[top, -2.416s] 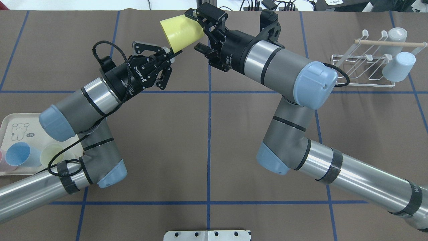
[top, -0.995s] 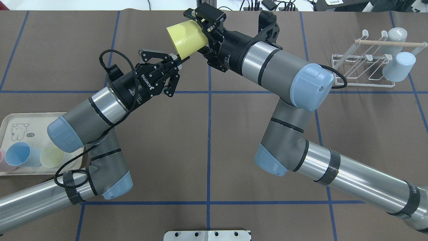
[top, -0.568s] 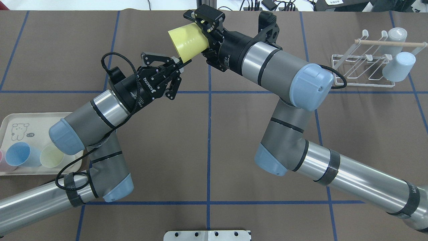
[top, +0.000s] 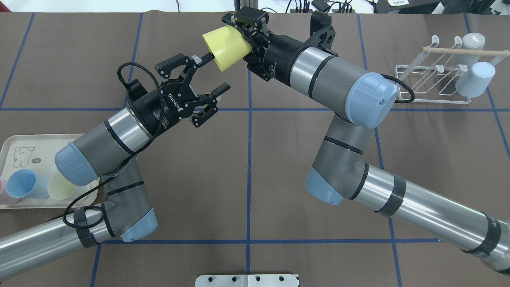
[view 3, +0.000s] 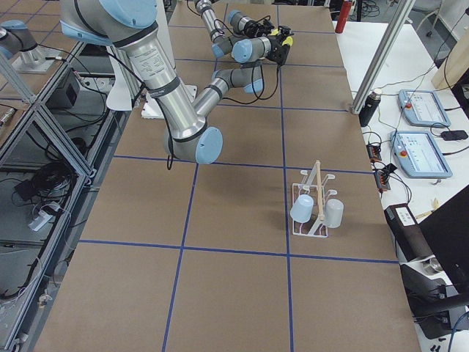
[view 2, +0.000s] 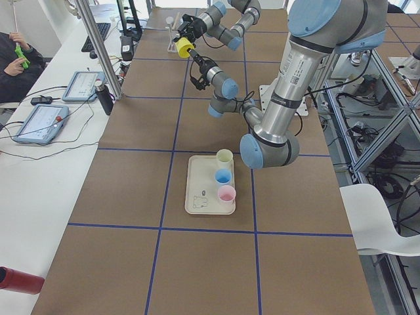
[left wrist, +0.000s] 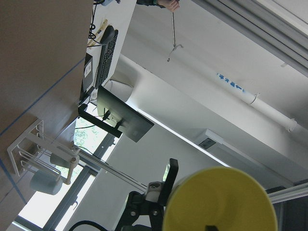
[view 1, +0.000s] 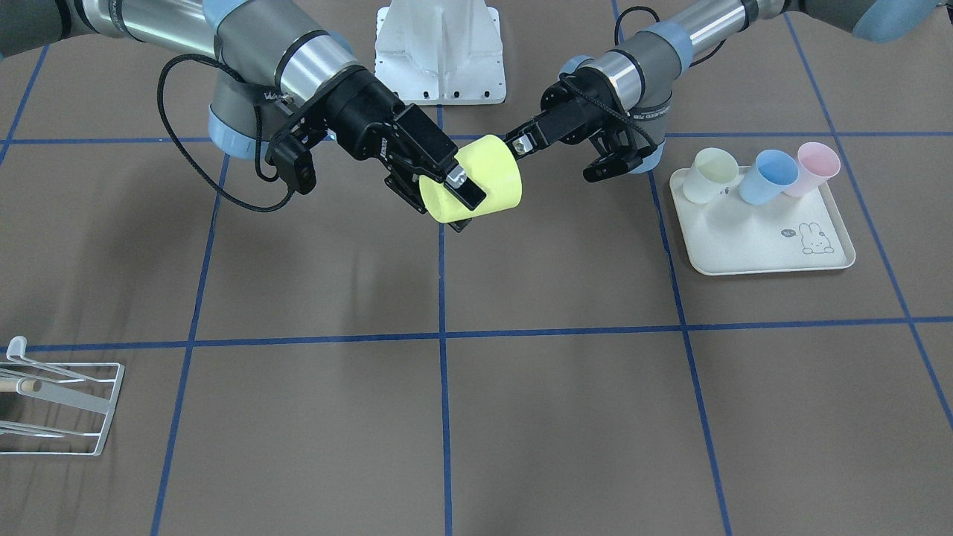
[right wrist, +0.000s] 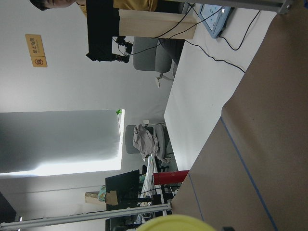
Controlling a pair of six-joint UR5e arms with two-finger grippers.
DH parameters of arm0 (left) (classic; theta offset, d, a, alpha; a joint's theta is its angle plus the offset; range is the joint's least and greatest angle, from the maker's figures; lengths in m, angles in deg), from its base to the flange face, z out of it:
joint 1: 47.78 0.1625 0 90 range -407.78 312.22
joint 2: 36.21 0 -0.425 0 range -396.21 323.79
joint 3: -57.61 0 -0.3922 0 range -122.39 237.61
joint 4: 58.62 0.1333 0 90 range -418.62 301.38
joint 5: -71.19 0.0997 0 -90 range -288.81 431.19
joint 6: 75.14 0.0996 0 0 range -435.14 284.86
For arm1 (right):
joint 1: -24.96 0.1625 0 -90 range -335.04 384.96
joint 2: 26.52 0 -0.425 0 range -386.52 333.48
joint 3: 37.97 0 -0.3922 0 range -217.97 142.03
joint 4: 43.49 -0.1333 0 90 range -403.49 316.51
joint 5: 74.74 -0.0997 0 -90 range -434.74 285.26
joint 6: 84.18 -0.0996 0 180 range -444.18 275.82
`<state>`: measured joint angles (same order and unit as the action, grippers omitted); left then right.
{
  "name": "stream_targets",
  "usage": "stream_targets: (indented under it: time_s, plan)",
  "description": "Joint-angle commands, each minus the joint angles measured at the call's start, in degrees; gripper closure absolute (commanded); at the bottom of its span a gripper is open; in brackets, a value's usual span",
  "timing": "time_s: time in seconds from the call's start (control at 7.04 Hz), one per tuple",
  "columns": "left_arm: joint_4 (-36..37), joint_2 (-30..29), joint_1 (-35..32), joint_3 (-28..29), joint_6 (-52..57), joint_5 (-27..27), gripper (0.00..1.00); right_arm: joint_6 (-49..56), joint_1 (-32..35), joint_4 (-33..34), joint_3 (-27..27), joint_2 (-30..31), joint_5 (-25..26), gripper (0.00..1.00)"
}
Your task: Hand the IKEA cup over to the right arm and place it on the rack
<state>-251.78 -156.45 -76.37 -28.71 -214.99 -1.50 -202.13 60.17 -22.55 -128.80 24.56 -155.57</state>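
Note:
The yellow IKEA cup (top: 226, 48) hangs on its side above the table's far middle, with my right gripper (top: 242, 41) shut on its base end. The front-facing view shows one black finger (view 1: 464, 187) lying across the cup (view 1: 484, 182). My left gripper (top: 215, 72) stands open just left of the cup's mouth; one fingertip (top: 207, 58) is close to the rim, and nothing is between the fingers. The left wrist view looks at the cup (left wrist: 220, 202) from below. The white wire rack (top: 432, 81) stands at the far right.
Two grey-blue cups (top: 475, 79) hang on the rack under its wooden rod (top: 458, 51). A cream rabbit-print tray (view 1: 767, 242) on my left holds a pale yellow, a blue and a pink cup (view 1: 816, 165). A person sits at the side desk (view 2: 13, 62).
My left gripper has opened and let go of the cup's rim, drawing back slightly. The right gripper, open 2.4 s ago, now holds the cup alone.

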Motion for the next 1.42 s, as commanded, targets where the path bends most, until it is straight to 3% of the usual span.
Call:
stream_targets:
  time_s: [0.0, 0.14, 0.43, 0.71, 0.85, 1.14, 1.28]
  plan:
    - [-0.20, 0.09, -0.16, 0.01, 0.11, -0.44, 0.01, 0.61, 4.23, 0.33, 0.12, 0.07, -0.90, 1.00]
    - [-0.29, -0.09, -0.33, -0.08, 3.41, -1.05, 0.01, 5.23, 7.22, 0.85, 0.21, 0.68, -4.30, 1.00]
    - [1.72, 0.26, -1.29, -0.08, 17.18, -6.04, 0.01, 17.70, 11.10, 8.90, -1.01, 3.92, -7.49, 1.00]
    - [10.21, 0.53, -4.27, -1.30, 23.46, -10.43, 0.01, 33.15, 14.52, 16.64, -8.79, 15.82, -7.41, 1.00]
    - [16.52, 0.61, -4.99, -4.61, 25.92, -11.94, 0.01, 42.10, 16.80, 18.94, -12.24, 22.59, -6.80, 1.00]
    - [25.34, 0.88, -5.08, -9.20, 28.57, -12.83, 0.01, 54.62, 20.94, 19.23, -12.80, 30.63, -4.79, 1.00]
    - [26.94, 2.62, -5.08, -10.87, 30.76, -12.92, 0.01, 59.11, 21.22, 19.32, -12.45, 33.36, 0.28, 1.00]
